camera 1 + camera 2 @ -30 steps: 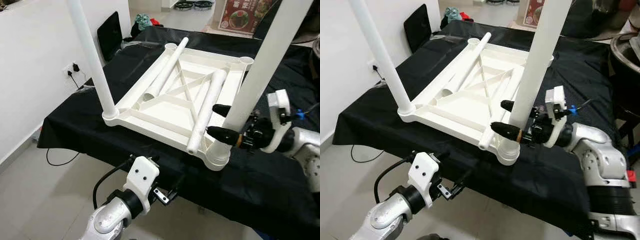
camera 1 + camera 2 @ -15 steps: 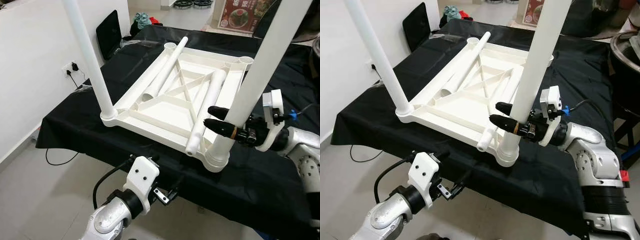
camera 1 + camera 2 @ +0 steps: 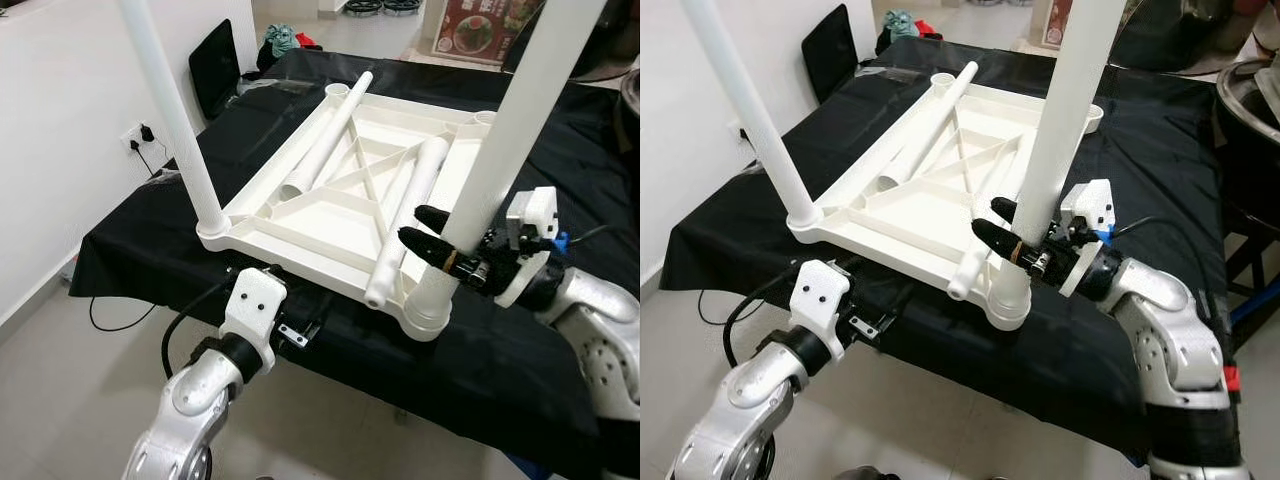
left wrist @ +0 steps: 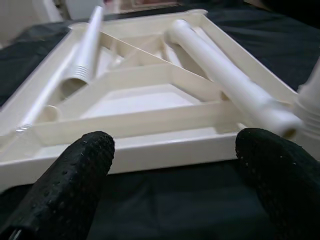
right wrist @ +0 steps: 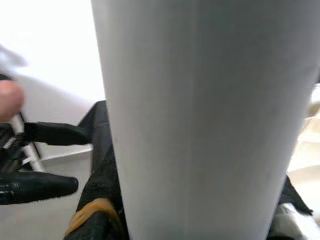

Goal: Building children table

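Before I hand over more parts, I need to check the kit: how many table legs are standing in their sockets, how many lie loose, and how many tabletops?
Upright legs in sockets: 2 (near-left leg, near-right leg)
Loose legs lying on the tabletop: 2 (left one, right one)
Tabletops, upside down: 1
Total: 5

Left hand (image 3: 300, 330): you have raised it from below the worktop (image 3: 150, 240) edge to just before the tabletop (image 3: 330, 215) near rim, fingers apart | Right hand (image 3: 430, 235): you have kept it beside the upright leg (image 3: 480, 190), close to the socket, fingers now clasping it
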Robot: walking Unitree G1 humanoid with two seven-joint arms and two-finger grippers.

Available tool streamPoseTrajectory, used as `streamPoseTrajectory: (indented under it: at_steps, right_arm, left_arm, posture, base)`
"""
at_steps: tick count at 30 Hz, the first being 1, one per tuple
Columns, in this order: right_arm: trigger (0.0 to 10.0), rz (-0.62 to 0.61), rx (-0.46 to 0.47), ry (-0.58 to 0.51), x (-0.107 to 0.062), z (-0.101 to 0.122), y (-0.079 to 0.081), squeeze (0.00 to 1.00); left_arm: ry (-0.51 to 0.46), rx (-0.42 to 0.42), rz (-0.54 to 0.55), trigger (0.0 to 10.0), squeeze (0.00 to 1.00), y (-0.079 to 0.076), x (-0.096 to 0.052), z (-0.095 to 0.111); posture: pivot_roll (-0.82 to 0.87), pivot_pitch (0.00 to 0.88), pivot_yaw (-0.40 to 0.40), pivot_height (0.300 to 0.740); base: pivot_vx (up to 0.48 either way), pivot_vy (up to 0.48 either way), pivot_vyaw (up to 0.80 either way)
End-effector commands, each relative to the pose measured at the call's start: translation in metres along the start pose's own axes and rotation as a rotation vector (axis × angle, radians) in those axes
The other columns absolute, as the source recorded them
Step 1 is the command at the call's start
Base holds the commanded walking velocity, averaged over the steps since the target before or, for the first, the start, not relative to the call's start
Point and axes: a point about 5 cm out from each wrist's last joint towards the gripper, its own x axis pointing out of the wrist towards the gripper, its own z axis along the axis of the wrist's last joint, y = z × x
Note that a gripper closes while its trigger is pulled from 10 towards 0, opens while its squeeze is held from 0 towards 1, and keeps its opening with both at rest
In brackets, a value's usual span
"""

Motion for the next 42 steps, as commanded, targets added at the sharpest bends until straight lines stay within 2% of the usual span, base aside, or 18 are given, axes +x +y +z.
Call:
streamPoseTrajectory:
  at_steps: [1,2,4,5,7,8,13,15,17,26,29,35,36,37,38,42]
  right_arm:
    - [0.0,-0.14,-0.035,0.015,-0.004,0.0,-0.006,0.0]
    - [0.0,-0.14,-0.035,0.015,-0.004,0.0,-0.006,0.0]
    - [0.0,-0.295,-0.043,0.03,-0.002,-0.004,-0.012,0.0]
    - [0.0,-0.295,-0.043,0.03,-0.002,-0.004,-0.012,0.0]
    - [0.0,-0.431,-0.048,0.026,0.001,-0.007,-0.016,0.0]
    - [0.0,-0.559,-0.06,0.019,0.003,-0.008,-0.018,0.0]
    - [0.0,-0.61,-0.09,0.026,0.006,-0.009,-0.017,0.0]
    - [0.0,-0.714,-0.115,0.037,0.011,-0.008,-0.014,0.0]
    - [0.0,-0.78,-0.13,0.037,0.016,-0.005,-0.011,0.0]
    - [0.0,-0.975,-0.071,0.0,0.046,-0.002,0.0,0.0]
    - [0.0,-1.106,-0.044,0.008,0.06,-0.004,0.001,0.0]
    - [0.0,-1.145,-0.036,0.016,0.067,-0.003,0.002,0.0]
    - [9.4,-1.125,-0.032,0.004,0.074,0.0,0.004,0.0]
    - [10.0,-1.084,-0.014,-0.016,0.08,0.003,0.006,0.0]
    - [10.0,-1.032,0.006,-0.046,0.086,0.006,0.008,1.0]
    - [10.0,-0.94,0.022,-0.108,0.094,0.012,0.014,1.0]
  left_arm:
    - [0.016,0.021,0.016,10.0,0.0,0.005,-0.001,-0.004]
    - [0.016,0.021,0.016,10.0,0.0,0.005,-0.001,-0.004]
    - [0.014,0.018,0.007,10.0,0.0,0.004,0.0,-0.003]
    - [0.014,0.018,0.007,10.0,0.0,0.004,0.0,-0.003]
    - [0.016,0.0,-0.025,10.0,0.0,-0.002,0.0,-0.003]
    - [0.031,-0.021,-0.069,10.0,0.0,-0.011,-0.005,-0.007]
    - [0.046,-0.029,-0.105,10.0,0.0,-0.019,-0.008,-0.011]
    - [0.06,-0.036,-0.155,10.0,0.0,-0.032,-0.013,-0.015]
    - [0.06,-0.035,-0.179,10.0,0.0,-0.038,-0.014,-0.015]
    - [0.053,-0.033,-0.191,10.0,0.0,-0.04,-0.012,-0.014]
    - [0.048,-0.029,-0.186,10.0,0.0,-0.041,-0.012,-0.012]
    - [0.047,-0.028,-0.183,10.0,0.0,-0.041,-0.012,-0.012]
    - [0.047,-0.028,-0.181,10.0,0.0,-0.041,-0.012,-0.012]
    - [0.049,-0.03,-0.18,10.0,0.0,-0.041,-0.013,-0.012]
    - [0.05,-0.031,-0.179,10.0,0.0,-0.042,-0.013,-0.012]
    - [0.053,-0.033,-0.179,10.0,0.0,-0.042,-0.013,-0.013]
  posture:
    - [0.1,0.159,0.011,0.74]
    - [0.1,0.159,0.011,0.74]
    - [0.1,0.158,0.011,0.74]
    - [0.1,0.158,0.011,0.74]
    - [0.11,0.16,0.011,0.74]
    - [0.11,0.161,0.012,0.74]
    - [0.11,0.161,0.01,0.74]
    - [0.11,0.162,0.007,0.74]
    - [0.11,0.163,0.01,0.74]
    - [0.11,0.164,0.006,0.74]
    - [0.12,0.167,-0.004,0.74]
    - [0.12,0.167,-0.004,0.74]
    - [0.13,0.168,-0.005,0.74]
    - [0.12,0.169,-0.004,0.74]
    - [0.12,0.169,-0.004,0.74]
    - [0.12,0.171,-0.004,0.74]
  base:
    - [0.0,0.0,0.0]
    - [0.0,0.0,0.0]
    - [0.0,0.0,0.0]
    - [0.0,0.0,0.0]
    - [0.0,0.0,0.0]
    - [0.0,0.0,0.0]
    - [0.0,0.0,0.0]
    - [0.0,0.0,0.0]
    - [0.0,0.0,0.0]
    - [0.0,0.0,0.0]
    - [0.0,0.0,0.0]
    - [0.0,0.0,0.0]
    - [0.0,0.0,0.0]
    - [0.0,0.0,0.0]
    - [0.0,0.0,0.0]
    - [0.0,0.0,0.0]
